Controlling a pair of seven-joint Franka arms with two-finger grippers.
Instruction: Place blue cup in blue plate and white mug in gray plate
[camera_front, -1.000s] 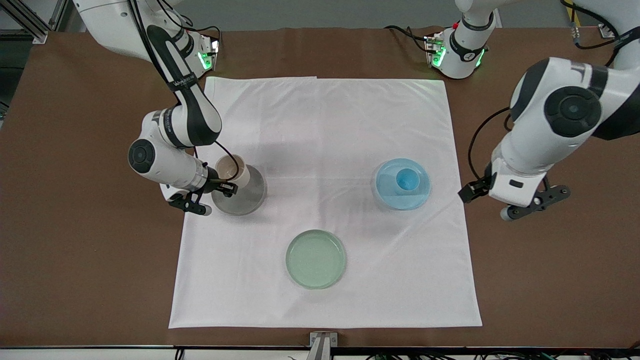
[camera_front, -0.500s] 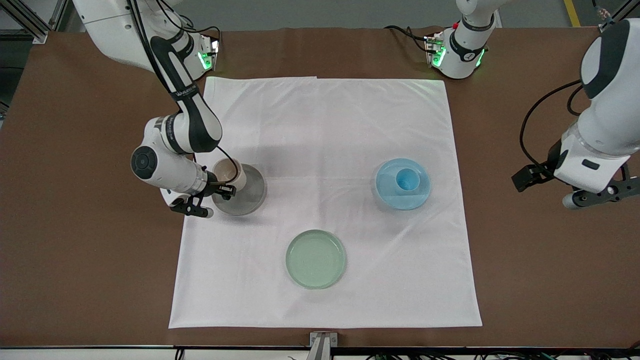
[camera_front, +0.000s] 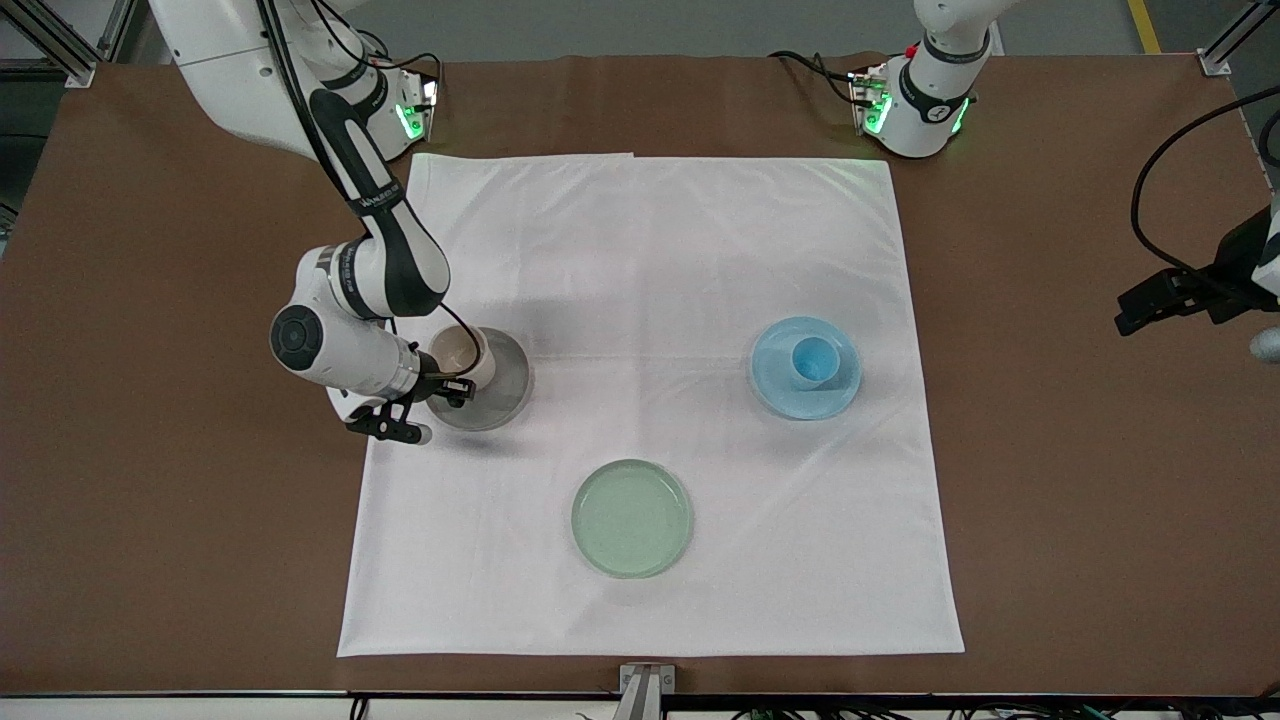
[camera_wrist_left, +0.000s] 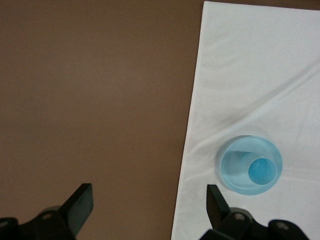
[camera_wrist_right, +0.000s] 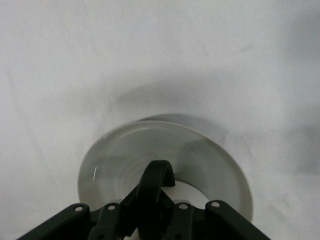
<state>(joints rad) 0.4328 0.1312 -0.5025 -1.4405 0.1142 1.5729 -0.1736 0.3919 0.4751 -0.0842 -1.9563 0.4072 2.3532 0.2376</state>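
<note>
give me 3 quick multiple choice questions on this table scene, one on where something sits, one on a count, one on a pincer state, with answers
1. Where is the blue cup?
A. in the blue plate
B. in the pale green plate
C. on the bare tabletop

2. How many plates lie on the white cloth?
A. two
B. three
C. four

3. What is the right pincer doing?
A. open over the pale green plate
B. shut on nothing
C. shut on the white mug

Answers:
1 A: the cup stands upright inside the blue plate.
2 B: the gray plate, blue and pale green.
3 C: its fingers clamp the mug's black handle over the gray plate; the left pincer is open over the tabletop.
</note>
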